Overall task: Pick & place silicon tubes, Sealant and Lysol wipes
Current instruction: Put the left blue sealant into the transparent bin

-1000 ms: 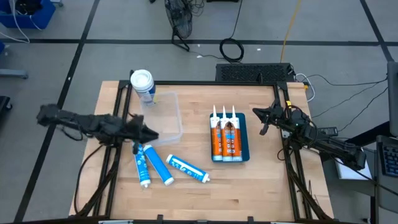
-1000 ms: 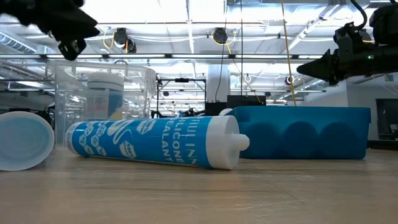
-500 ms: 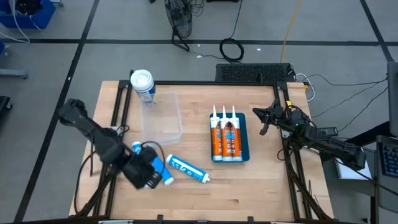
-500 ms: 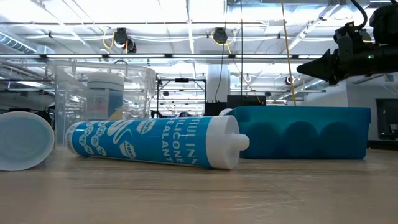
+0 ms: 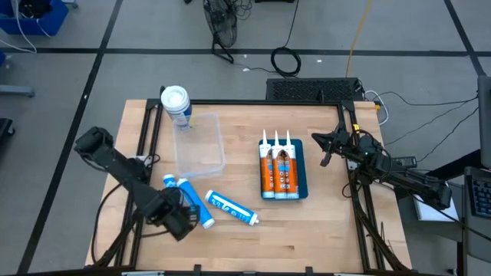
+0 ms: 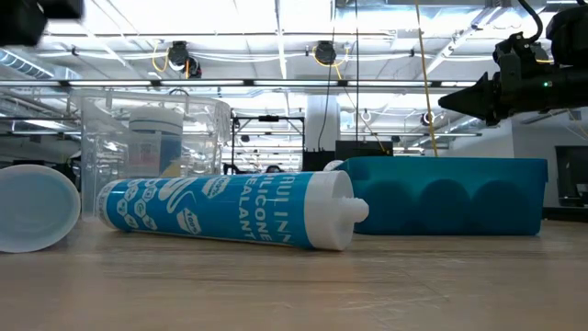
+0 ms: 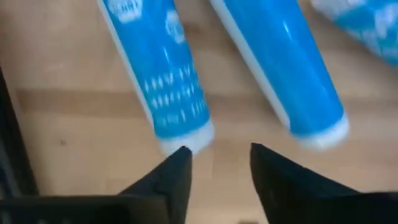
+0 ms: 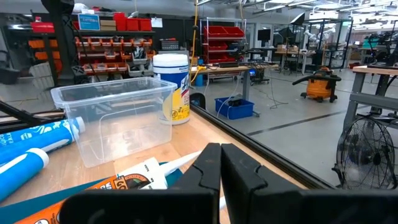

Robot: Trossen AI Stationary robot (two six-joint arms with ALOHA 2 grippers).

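Three blue-and-white silicone tubes lie on their sides on the wooden table: two side by side [image 5: 188, 195] and a third [image 5: 232, 208] to their right. My left gripper [image 7: 217, 155] points down over the near ends of the two tubes [image 7: 158, 68] [image 7: 286, 68]. Its fingers are a little apart and touch nothing. The Lysol wipes [image 5: 175, 102] stand upright at the far left. Three orange sealant tubes [image 5: 278, 170] lie in a blue tray [image 5: 301, 172]. My right gripper [image 8: 219, 163] is shut and waits level at the table's right edge [image 5: 330, 146].
A clear plastic bin [image 5: 199, 143] stands between the wipes and the blue tubes. In the low view one tube [image 6: 220, 211] lies across the front, with another end-on at the left [image 6: 32, 207]. A black frame rail [image 5: 142, 153] runs along the table's left side.
My left arm has swung from beside the clear bin toward the table's near edge. It has tipped over to point straight down and rolled about its own axis. It now hangs over the near ends of the two left tubes. The tubes have not moved.
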